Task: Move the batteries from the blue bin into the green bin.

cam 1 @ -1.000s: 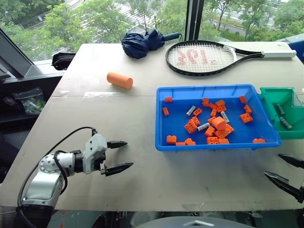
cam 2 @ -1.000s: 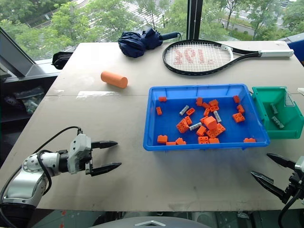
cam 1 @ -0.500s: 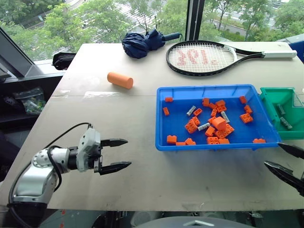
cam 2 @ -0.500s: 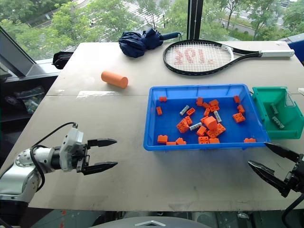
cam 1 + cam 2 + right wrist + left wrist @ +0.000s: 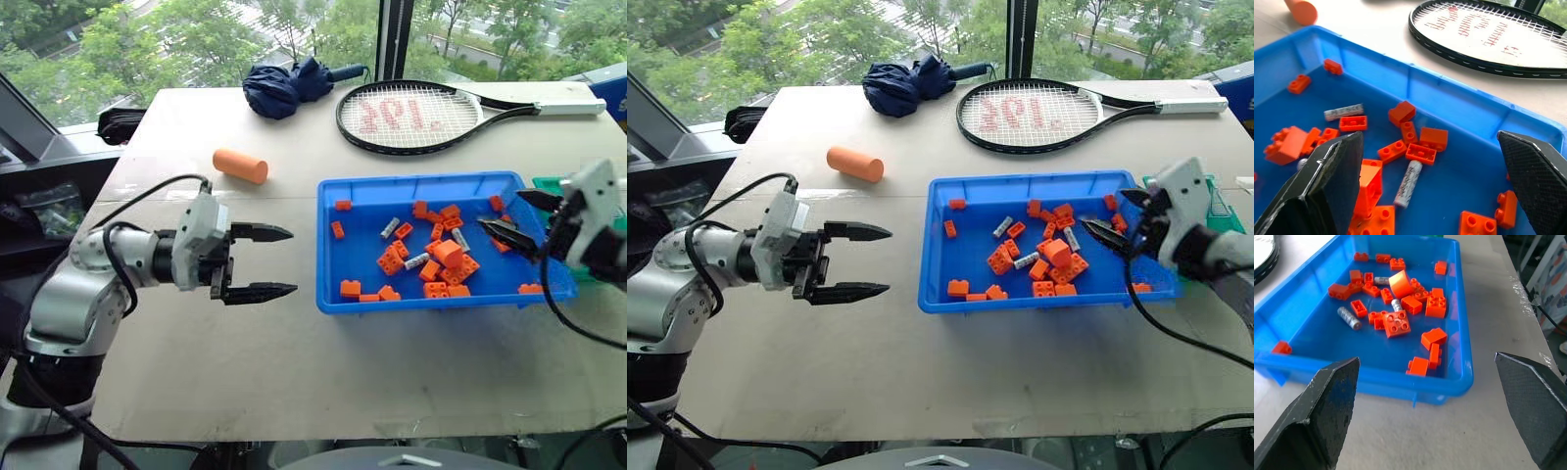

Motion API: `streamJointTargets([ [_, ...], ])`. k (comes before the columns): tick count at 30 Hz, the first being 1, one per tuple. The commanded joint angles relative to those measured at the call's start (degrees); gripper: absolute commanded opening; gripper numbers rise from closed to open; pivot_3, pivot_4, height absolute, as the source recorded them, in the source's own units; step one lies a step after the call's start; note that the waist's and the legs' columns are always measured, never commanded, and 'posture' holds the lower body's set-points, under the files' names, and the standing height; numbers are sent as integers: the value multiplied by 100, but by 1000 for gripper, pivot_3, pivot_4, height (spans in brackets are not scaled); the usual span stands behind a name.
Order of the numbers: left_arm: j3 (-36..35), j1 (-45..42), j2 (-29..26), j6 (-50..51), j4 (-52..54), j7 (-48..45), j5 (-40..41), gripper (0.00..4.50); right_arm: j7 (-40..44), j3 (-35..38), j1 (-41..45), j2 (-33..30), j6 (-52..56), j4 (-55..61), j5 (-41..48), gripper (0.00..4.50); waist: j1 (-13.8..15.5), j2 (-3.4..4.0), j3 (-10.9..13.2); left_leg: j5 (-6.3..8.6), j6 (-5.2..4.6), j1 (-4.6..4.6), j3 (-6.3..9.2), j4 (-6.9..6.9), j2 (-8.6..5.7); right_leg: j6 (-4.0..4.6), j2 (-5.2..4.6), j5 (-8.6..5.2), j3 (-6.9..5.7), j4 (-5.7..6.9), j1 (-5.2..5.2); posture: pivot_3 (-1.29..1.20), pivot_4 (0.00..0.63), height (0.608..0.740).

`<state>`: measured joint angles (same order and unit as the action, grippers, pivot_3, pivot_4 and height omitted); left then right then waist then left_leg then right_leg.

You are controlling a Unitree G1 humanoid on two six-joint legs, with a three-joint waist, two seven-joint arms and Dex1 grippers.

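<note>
Right tool (image 5: 1114, 217) hung wide and empty over the right end of the blue bin (image 5: 965, 304), its fingers pointing left at the pile. Left tool (image 5: 269, 261), also wide and empty, hovered over the surface (image 5: 294, 372) just left of the bin. Three batteries (image 5: 1408, 183) lay on the bin floor, touching or just beside orange bricks (image 5: 1058, 254); the green bin (image 5: 542, 183) sat right of the blue one, mostly behind the right tool. Closing so wide a tool could have caught a brick with the battery, or rolled the round cell away.
</note>
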<state>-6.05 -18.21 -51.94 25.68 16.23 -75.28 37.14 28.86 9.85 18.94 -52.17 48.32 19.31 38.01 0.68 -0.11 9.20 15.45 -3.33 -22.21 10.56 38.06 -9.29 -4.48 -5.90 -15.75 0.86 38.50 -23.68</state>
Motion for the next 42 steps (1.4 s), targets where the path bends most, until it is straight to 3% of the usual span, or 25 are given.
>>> streamJointTargets([
  [1,33,-346,-89,110,176,-10,61,4500,-83,-726,716,-42,664,-555,-492,4384,6,-1,0,0,-1,-1,1,-1,1,0,0,0,-2,-1,-1,0,150,740],
  [7,19,-833,-130,394,403,101,221,4500,64,-1664,1514,288,1314,-1290,-962,4384,-1,-3,2,0,-1,-27,7,16,0,0,0,1,-12,-3,-14,0,150,740],
  [15,-103,-832,-200,568,700,279,337,4500,238,-2110,1757,522,1327,-1702,-1522,4384,-4,-3,2,-1,0,-30,7,24,0,0,1,1,-10,15,-23,0,150,740],
  [19,-102,-841,-239,566,671,280,331,4500,391,-2146,1711,578,1376,-1702,-1641,3119,-3,-3,1,-2,1,-29,6,30,-1,0,1,1,-9,27,-23,0,150,740],
  [25,-9,-913,-304,547,460,244,213,4500,383,-1844,1600,673,1614,-1433,-1614,69,-3,-4,0,-2,2,-27,5,31,-1,0,1,1,-9,32,-23,0,150,740],
  [31,137,-1282,-41,651,217,405,285,4500,204,-720,1451,650,2394,-389,-1203,69,13,-3,1,-2,2,-38,6,32,-2,0,1,1,-10,32,-33,0,150,740],
  [36,448,-1859,597,425,-219,552,86,4500,-10,717,1323,283,3172,649,-1065,69,24,-4,0,-2,2,-46,7,36,-4,-1,0,2,-13,32,-37,0,150,740],
  [42,753,-2588,1419,761,-726,605,333,4500,-218,1575,667,-481,2898,173,-1614,69,25,-9,-2,-3,1,-49,3,46,-6,-3,-2,4,-11,39,-37,0,150,740],
])
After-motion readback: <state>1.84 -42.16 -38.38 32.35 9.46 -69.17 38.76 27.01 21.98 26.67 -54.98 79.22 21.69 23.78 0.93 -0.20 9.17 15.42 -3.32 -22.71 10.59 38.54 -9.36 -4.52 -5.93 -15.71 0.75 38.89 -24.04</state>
